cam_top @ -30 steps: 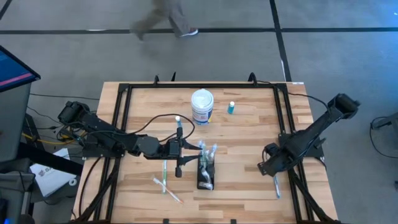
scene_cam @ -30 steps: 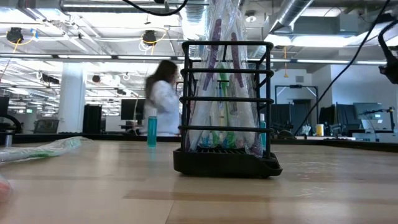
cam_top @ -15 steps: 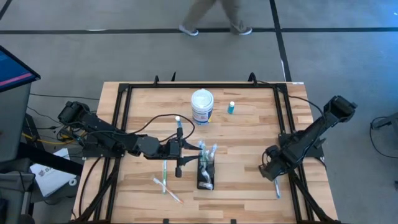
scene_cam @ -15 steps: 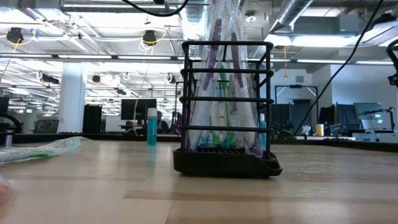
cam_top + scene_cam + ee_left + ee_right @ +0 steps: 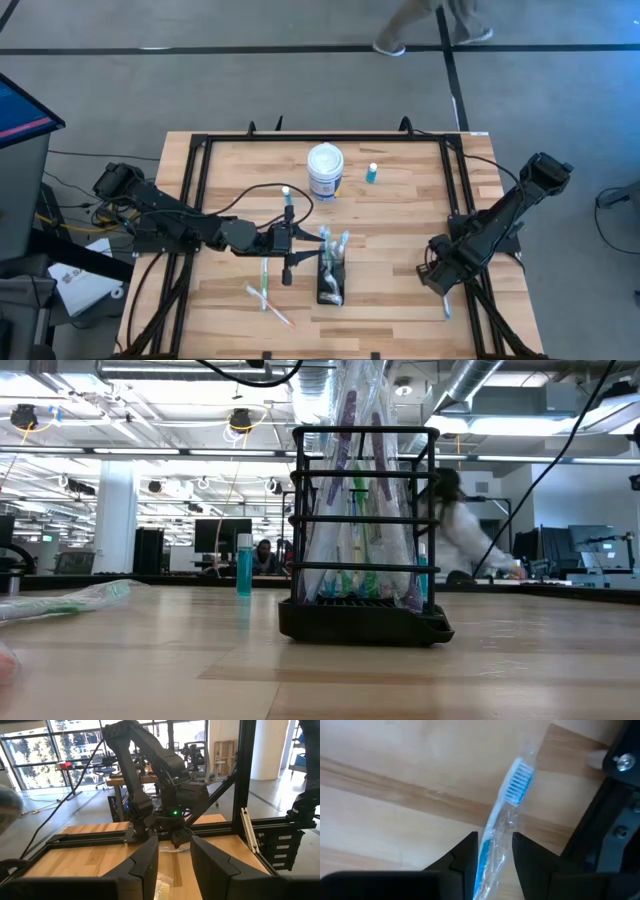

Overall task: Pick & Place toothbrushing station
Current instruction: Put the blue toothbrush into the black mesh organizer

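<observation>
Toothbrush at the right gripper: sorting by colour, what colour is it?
The toothbrush is white and blue with blue bristles, in clear wrap; the right wrist view shows it best.

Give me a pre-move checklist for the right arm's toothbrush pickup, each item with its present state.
1. Right tool straddles the wrapped toothbrush: ok, its handle lies between the fingers.
2. Right tool closed on the toothbrush: not ok, gaps show on both sides of the handle.
3. Toothbrush lying flat on the table near the right edge: ok.
4. Black slotted holder upright mid-table: ok, wrapped brushes already stand in it.
5. Free slot left in the holder: cannot tell.
6. Left tool clear of the holder: not ok, it hovers right beside it.
</observation>
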